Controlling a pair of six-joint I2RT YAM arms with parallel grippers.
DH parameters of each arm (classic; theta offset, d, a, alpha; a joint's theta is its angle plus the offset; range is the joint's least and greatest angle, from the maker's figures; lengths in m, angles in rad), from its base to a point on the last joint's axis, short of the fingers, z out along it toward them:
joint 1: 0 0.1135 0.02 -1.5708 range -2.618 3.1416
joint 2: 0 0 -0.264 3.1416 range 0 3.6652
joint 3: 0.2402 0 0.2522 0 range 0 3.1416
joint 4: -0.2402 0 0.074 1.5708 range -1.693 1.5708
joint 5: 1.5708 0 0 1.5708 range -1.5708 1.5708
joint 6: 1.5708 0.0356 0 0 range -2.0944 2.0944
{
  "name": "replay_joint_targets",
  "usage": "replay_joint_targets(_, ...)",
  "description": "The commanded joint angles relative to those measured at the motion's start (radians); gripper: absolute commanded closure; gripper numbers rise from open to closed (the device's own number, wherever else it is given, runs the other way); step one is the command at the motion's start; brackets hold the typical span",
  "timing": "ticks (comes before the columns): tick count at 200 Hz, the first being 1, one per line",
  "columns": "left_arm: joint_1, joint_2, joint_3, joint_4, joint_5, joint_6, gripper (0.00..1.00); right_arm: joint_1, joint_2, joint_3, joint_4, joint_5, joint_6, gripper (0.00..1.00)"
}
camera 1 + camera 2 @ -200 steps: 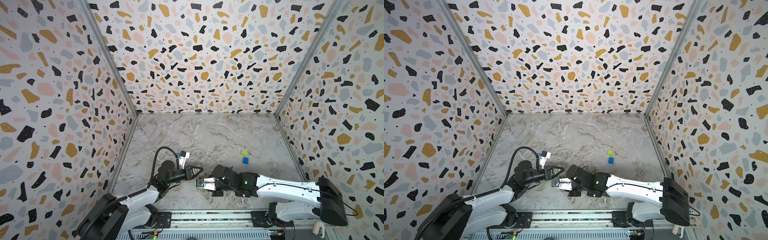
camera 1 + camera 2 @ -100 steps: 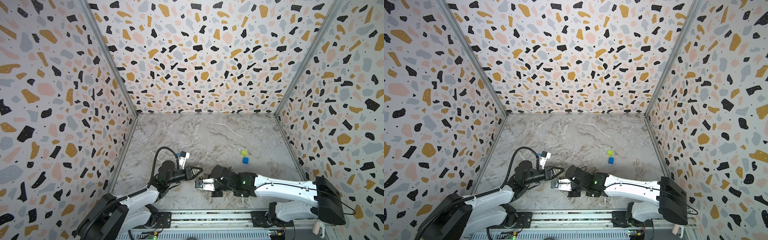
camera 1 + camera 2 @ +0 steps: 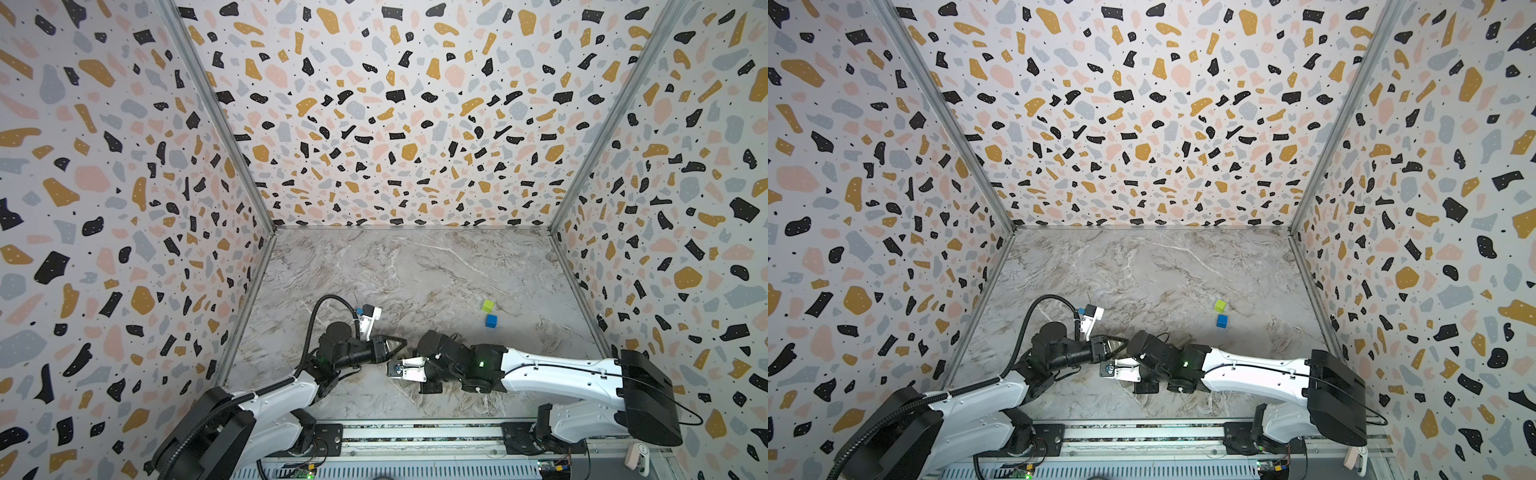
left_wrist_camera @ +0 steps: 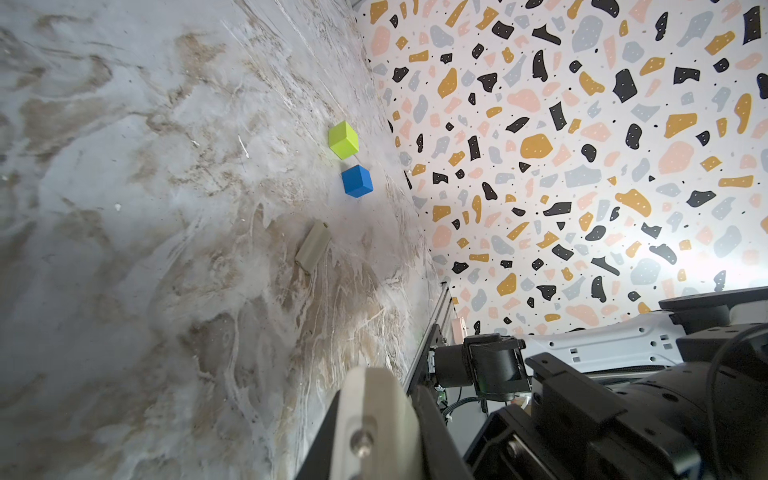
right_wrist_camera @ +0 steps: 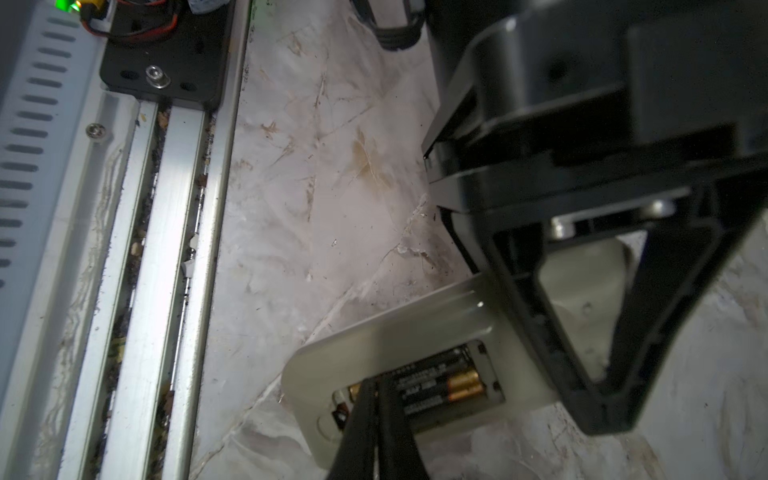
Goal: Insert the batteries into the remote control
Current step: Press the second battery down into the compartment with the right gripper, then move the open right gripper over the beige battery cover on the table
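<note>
Where the metal rail (image 5: pixel 166 249) runs along the front edge of the marble table (image 3: pixel 415 270), the two arms meet close behind it. The left gripper (image 3: pixel 398 344) is clamped on one end of the remote control (image 5: pixel 395 345), whose back shows with the battery bay uncovered. Both batteries (image 5: pixel 440 388) lie side by side inside that bay. The right gripper (image 5: pixel 376 390) has its fingers pressed together, tips down at one end of the bay against the batteries; I cannot tell whether they pinch anything. Farther back a beige cover (image 4: pixel 313 247) lies flat on the table, then a blue cube (image 3: pixel 491 321), with a green cube (image 3: pixel 488 306) just beyond it.
</note>
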Motion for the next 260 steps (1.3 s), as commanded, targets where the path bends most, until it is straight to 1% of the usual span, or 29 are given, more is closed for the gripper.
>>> replay_joint_targets(1, -0.022, -0.027, 0.041, 0.117, 0.079, -0.034, 1.00, -0.009, 0.032, 0.030, 0.031, 0.036, -0.014, 0.92)
replay_joint_targets(34, -0.022, -0.028, 0.043, 0.118, 0.079, -0.031, 1.00, -0.015, 0.043, 0.034, 0.026, 0.053, -0.010, 0.94)
replay_joint_targets(86, -0.023, -0.026, 0.047, 0.112, 0.075, -0.028, 1.00, -0.025, 0.067, 0.056, 0.027, 0.095, 0.030, 0.95)
replay_joint_targets(115, -0.023, -0.030, 0.056, 0.055, 0.037, 0.007, 1.00, -0.024, 0.044, 0.058, 0.015, 0.098, 0.065, 0.92)
replay_joint_targets(143, -0.022, -0.024, 0.067, -0.004, -0.032, 0.042, 1.00, -0.025, -0.059, 0.026, 0.004, 0.097, 0.129, 0.80)
replay_joint_targets(180, -0.006, 0.008, 0.056, 0.019, -0.107, 0.040, 1.00, -0.038, -0.227, -0.030, -0.026, 0.107, 0.270, 0.64)
replay_joint_targets(191, -0.005, 0.009, 0.052, 0.007, -0.136, 0.051, 1.00, -0.068, -0.258, -0.034, -0.054, 0.121, 0.331, 0.60)
replay_joint_targets(203, -0.005, 0.000, 0.044, -0.003, -0.168, 0.060, 1.00, -0.118, -0.279, -0.035, -0.090, 0.134, 0.410, 0.50)
replay_joint_targets(219, -0.006, -0.018, 0.030, -0.008, -0.206, 0.073, 1.00, -0.204, -0.298, -0.040, -0.128, 0.098, 0.533, 0.42)
replay_joint_targets(236, -0.005, -0.034, 0.021, -0.011, -0.240, 0.081, 1.00, -0.286, -0.303, -0.053, -0.163, 0.056, 0.655, 0.36)
replay_joint_targets(244, -0.004, -0.042, 0.021, -0.015, -0.252, 0.117, 1.00, -0.308, -0.302, -0.070, -0.169, 0.041, 0.698, 0.32)
replay_joint_targets(260, -0.005, -0.052, 0.020, -0.013, -0.269, 0.140, 1.00, -0.336, -0.293, -0.096, -0.191, 0.041, 0.766, 0.28)
